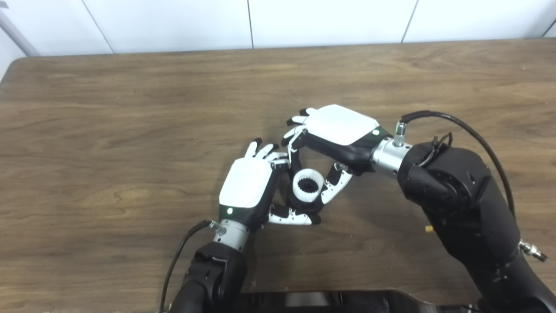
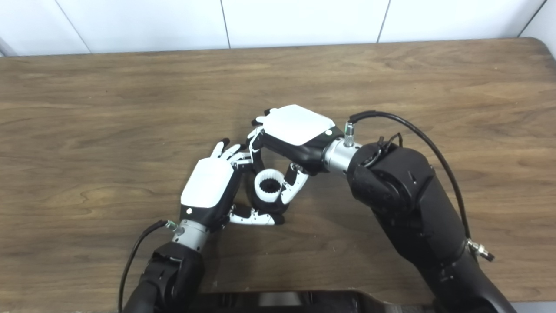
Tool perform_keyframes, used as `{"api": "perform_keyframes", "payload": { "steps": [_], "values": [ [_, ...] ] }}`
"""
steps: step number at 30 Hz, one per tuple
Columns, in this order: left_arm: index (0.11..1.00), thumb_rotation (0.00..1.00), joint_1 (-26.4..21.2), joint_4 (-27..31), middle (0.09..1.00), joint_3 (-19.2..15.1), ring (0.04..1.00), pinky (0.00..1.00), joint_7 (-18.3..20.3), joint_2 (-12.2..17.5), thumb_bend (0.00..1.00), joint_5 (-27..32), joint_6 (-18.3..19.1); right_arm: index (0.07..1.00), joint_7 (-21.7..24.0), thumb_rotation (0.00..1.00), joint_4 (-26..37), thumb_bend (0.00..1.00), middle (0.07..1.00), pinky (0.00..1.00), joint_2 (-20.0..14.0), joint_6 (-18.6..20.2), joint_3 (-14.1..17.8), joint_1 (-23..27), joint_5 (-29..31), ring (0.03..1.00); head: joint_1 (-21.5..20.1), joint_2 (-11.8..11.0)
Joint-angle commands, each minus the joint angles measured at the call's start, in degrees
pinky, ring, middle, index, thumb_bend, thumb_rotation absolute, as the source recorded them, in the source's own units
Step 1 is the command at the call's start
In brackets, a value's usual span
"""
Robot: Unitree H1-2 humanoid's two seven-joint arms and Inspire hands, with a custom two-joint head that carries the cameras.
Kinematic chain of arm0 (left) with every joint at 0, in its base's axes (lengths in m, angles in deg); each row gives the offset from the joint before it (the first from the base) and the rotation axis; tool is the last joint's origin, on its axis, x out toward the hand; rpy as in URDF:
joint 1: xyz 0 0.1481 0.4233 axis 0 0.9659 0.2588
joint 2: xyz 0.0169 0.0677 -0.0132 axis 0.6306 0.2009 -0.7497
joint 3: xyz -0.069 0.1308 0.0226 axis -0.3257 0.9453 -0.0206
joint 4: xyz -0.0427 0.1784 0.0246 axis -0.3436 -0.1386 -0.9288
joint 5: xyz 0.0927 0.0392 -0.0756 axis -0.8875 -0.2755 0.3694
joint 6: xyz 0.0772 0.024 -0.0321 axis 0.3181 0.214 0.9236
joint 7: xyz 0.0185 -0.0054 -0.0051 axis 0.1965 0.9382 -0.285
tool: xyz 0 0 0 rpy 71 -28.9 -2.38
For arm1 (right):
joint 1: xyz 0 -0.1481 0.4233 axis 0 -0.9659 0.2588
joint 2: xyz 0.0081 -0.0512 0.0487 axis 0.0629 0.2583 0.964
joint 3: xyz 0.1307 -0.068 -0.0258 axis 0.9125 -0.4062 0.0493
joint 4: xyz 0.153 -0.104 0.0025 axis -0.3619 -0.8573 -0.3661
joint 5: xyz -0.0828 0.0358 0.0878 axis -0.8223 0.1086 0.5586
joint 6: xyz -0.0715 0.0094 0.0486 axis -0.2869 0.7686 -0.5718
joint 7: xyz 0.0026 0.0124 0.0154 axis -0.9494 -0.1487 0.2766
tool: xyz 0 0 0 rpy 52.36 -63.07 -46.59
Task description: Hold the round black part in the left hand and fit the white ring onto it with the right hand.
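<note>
The left hand (image 1: pixel 246 191) cups the round black part (image 1: pixel 299 204) at mid-table (image 1: pixel 130 130). The white ring (image 1: pixel 308 186) sits on top, seemingly seated, though fingers hide the joint. The right hand (image 1: pixel 336 134) pinches the ring; release remains.

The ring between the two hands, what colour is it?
White, with dark teeth showing inside the ring; the left eye view shows it best.
</note>
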Motion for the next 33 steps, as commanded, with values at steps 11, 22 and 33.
{"api": "perform_keyframes", "payload": {
  "steps": [11, 22, 33],
  "values": [
    [0.483, 0.05, -0.94, 1.55, 0.770, 0.40, 0.897, 1.00, -0.45, -0.52, 0.52, -0.40, -0.32, 0.483, -1.59, 0.14, 0.51, 0.52, 0.824, 1.00, 0.17, -1.21, -0.04, 0.40, -0.32, 0.946, -0.20, 0.19],
    [0.483, 0.05, -0.93, 1.92, 0.772, 0.48, 0.901, 1.00, 0.02, -0.52, 0.52, -0.25, -0.12, 0.484, -2.02, 0.14, 0.03, 0.52, 0.834, 1.00, -0.18, -1.79, -0.42, 0.10, -0.56, 0.951, -0.16, 0.13],
    [0.483, 0.05, -0.93, 2.01, 0.769, 0.41, 0.899, 1.00, 0.22, -0.50, 0.52, -0.20, -0.14, 0.484, -3.20, 0.14, -0.92, 0.52, 0.836, 1.00, -0.02, -2.92, -0.35, -0.73, -1.30, 0.953, -0.16, 0.13]
  ]
}}
